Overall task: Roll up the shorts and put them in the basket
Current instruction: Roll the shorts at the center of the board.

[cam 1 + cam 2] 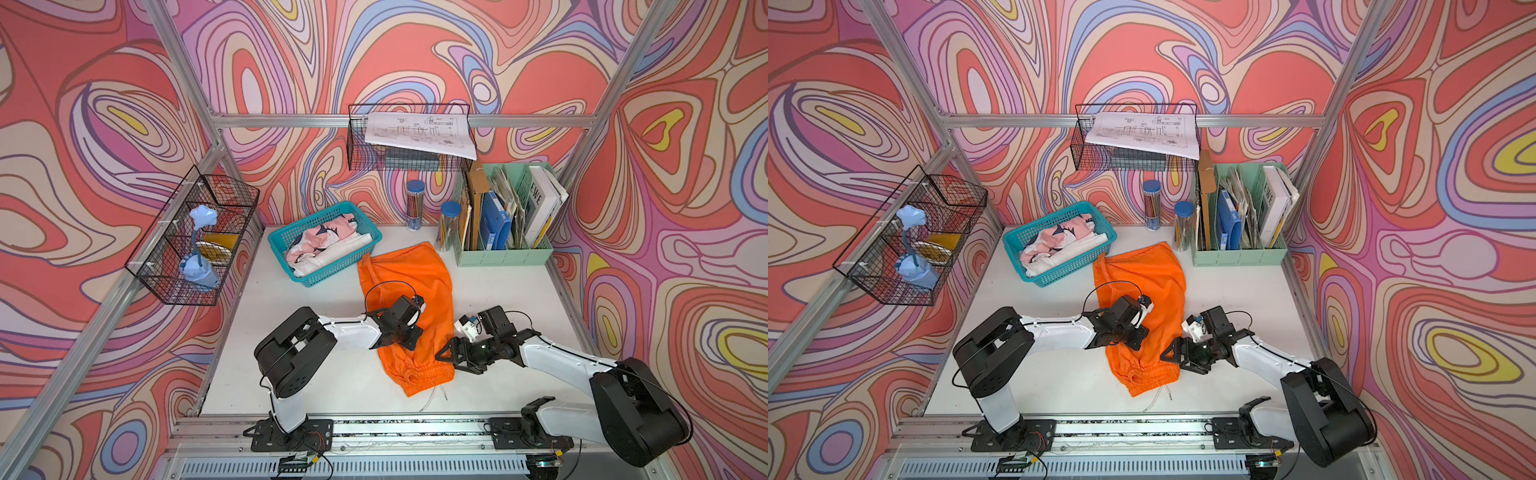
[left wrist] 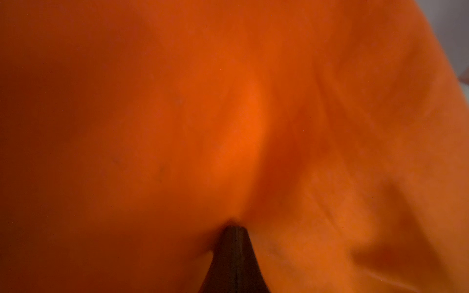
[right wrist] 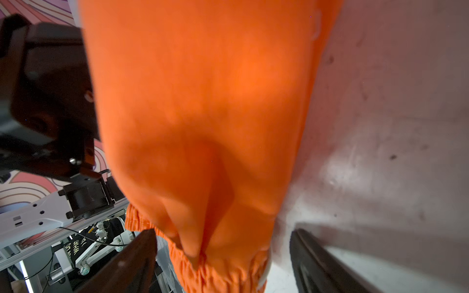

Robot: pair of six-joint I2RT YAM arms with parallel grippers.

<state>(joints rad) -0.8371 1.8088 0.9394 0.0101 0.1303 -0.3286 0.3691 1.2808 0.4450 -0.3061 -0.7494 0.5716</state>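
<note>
The orange shorts (image 1: 409,278) (image 1: 1142,270) lie folded lengthwise mid-table, the gathered waistband (image 1: 428,372) toward the front and a thin white drawstring (image 1: 436,395) trailing from it. My left gripper (image 1: 405,334) (image 1: 1129,332) is down on the shorts' left side. In the left wrist view its jaws are shut together, the tip (image 2: 233,229) pinching a wrinkle of orange cloth. My right gripper (image 1: 446,353) (image 3: 223,253) stands open at the right edge near the waistband. One finger (image 3: 142,253) is over the cloth and the other (image 3: 317,258) over the bare table.
A teal basket (image 1: 328,278) with patterned and white cloth sits just behind the shorts on the left. Two blue-lidded jars (image 1: 414,203) (image 1: 449,224) and a mint file organizer (image 1: 503,257) stand at the back right. Wire baskets hang on the left wall (image 1: 195,241) and the back wall (image 1: 409,137).
</note>
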